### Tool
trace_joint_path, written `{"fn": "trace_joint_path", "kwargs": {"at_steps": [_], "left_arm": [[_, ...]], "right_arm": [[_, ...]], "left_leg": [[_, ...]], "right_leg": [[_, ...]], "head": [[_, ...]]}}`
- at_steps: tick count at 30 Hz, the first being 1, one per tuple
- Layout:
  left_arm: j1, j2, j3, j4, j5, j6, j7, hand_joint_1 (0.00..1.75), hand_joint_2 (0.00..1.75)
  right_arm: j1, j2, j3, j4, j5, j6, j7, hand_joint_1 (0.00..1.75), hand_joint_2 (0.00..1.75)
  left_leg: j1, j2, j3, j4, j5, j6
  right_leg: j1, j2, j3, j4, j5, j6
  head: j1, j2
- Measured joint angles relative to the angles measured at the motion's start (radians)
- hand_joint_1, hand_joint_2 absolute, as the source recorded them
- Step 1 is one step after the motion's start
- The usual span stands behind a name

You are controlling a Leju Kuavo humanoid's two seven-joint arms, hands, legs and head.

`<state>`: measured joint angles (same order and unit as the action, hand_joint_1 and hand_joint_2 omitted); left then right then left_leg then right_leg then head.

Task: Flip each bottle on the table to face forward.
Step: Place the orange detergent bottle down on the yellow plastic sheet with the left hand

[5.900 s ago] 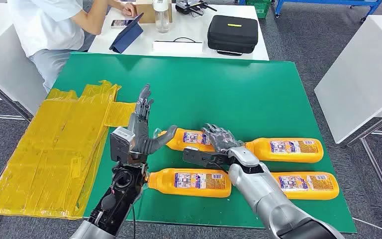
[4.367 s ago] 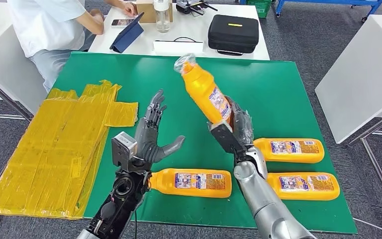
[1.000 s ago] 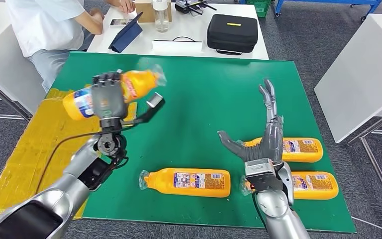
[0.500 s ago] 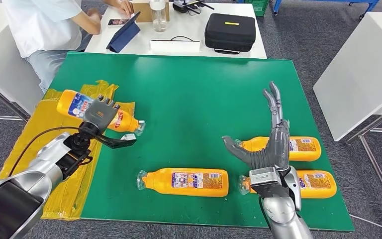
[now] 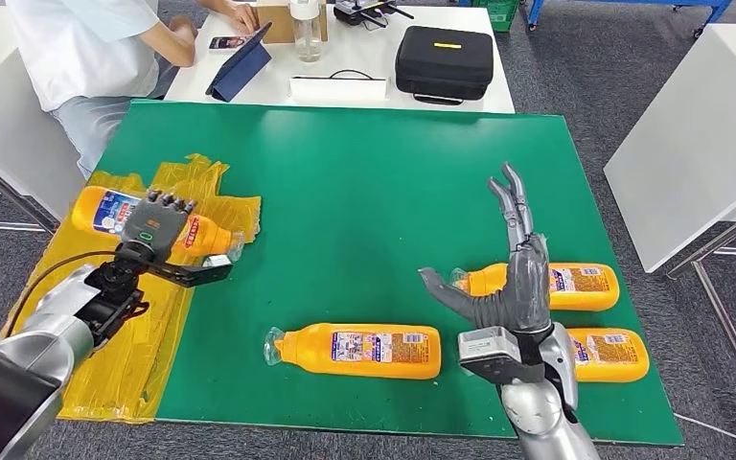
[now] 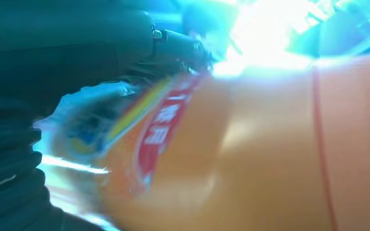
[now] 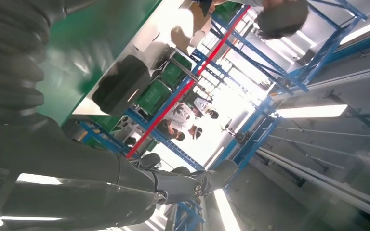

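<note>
Lower and further out to my left than half a second back, the left hand [image 5: 153, 227] has carried its orange bottle [image 5: 105, 212] down over the yellow plastic sheet [image 5: 86, 316] on the left part of the green table [image 5: 364, 182]. I read that as the put-down stage for this 1, though I can't tell whether the bottle is touching the sheet. That hand is wrapped over the bottle's middle, fingers across the top, with the cap end pointing toward the bare green; the left wrist camera gives me a blurred orange body and label pressed close against the hand. The right hand [image 5: 508, 278] stands upright with fingers spread and nothing in it, just in front of the 2 right-side bottles [image 5: 585, 286]. 3 bottles lie on the green, including the near-centre bottle [image 5: 359, 349], so I judge most of the flipping undone.
</note>
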<state>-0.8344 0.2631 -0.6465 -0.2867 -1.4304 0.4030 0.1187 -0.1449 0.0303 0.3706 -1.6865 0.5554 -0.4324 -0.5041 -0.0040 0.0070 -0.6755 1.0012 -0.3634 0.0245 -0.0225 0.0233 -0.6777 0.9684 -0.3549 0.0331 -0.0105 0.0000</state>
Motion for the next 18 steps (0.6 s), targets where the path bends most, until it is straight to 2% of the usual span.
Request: {"fn": "trace_joint_path", "kwargs": {"at_steps": [3, 7, 11, 15, 18], "left_arm": [[0.014, 0.000, 0.034, 0.003, 0.009, 0.006, -0.021, 0.00, 1.75], [0.017, 0.000, 0.063, 0.008, 0.023, 0.003, -0.040, 0.00, 0.00], [0.028, -0.010, 0.103, 0.009, 0.064, 0.004, -0.096, 0.00, 0.00], [0.041, -0.049, 0.160, 0.008, 0.114, 0.022, -0.163, 0.00, 0.00], [0.054, -0.091, 0.220, 0.002, 0.208, 0.036, -0.273, 0.00, 0.00]], "right_arm": [[0.003, -0.001, 0.001, 0.000, 0.001, -0.002, 0.002, 0.00, 1.75], [0.004, -0.002, 0.002, 0.001, 0.003, -0.004, 0.004, 0.00, 1.75], [0.002, -0.002, 0.003, 0.002, 0.017, -0.004, 0.023, 0.00, 1.75], [-0.002, -0.003, 0.003, 0.009, 0.030, -0.005, 0.036, 0.00, 1.75], [-0.005, -0.008, 0.003, 0.016, 0.057, -0.003, 0.058, 0.00, 1.75]], "left_leg": [[0.000, 0.000, 0.000, 0.000, 0.000, 0.000], [0.000, 0.000, 0.000, 0.000, 0.000, 0.000], [0.000, -0.001, 0.000, 0.000, 0.000, 0.000], [0.000, -0.002, 0.000, 0.000, 0.000, 0.000], [-0.001, -0.003, 0.000, 0.000, 0.000, 0.000]], "right_leg": [[0.000, 0.000, 0.000, 0.000, 0.000, 0.000], [0.000, 0.000, 0.000, 0.000, 0.000, 0.000], [0.000, 0.000, 0.000, 0.000, 0.000, 0.000], [-0.001, -0.001, 0.000, 0.000, 0.000, 0.000], [-0.001, -0.001, 0.000, 0.000, 0.000, 0.000]], "head": [[0.000, 0.000], [0.000, 0.000], [0.000, 0.000], [0.000, 0.000], [0.000, 0.000]]}}
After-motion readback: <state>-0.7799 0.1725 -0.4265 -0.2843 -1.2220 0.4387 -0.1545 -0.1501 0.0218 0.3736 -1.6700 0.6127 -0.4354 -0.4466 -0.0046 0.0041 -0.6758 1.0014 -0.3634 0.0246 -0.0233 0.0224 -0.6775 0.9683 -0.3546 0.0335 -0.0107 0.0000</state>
